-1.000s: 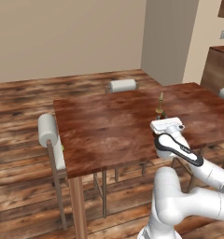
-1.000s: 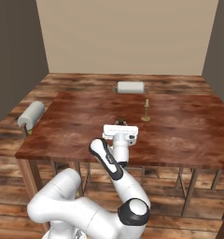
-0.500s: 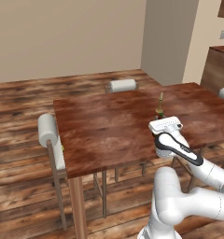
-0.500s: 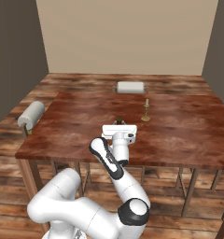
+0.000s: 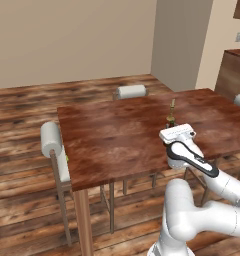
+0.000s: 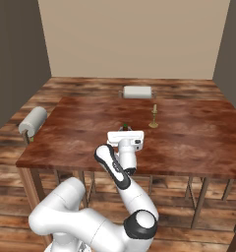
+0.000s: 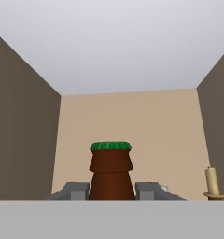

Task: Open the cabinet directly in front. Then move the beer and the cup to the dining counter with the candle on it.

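Observation:
My gripper (image 7: 112, 189) is shut on the beer (image 7: 111, 172), a dark brown bottle with a green cap, its neck held between the grey fingers (image 7: 149, 190). In the base views the gripper (image 5: 177, 131) (image 6: 125, 132) hangs over the near part of the dining counter (image 5: 112, 135) (image 6: 80, 128), and the beer's green cap (image 6: 124, 127) peeks above the hand. The candle (image 5: 172, 111) (image 6: 154, 116) (image 7: 212, 183) stands on the counter just beyond and to the right of the gripper. Whether the bottle's base touches the tabletop is hidden. The cup and the cabinet are out of view.
White-backed chairs stand at the counter's left end (image 5: 51, 140) (image 6: 33, 121) and far side (image 5: 132, 91) (image 6: 137, 91). Brown wooden furniture (image 5: 234, 75) stands at the far right. The floor is wood planks, with beige walls behind.

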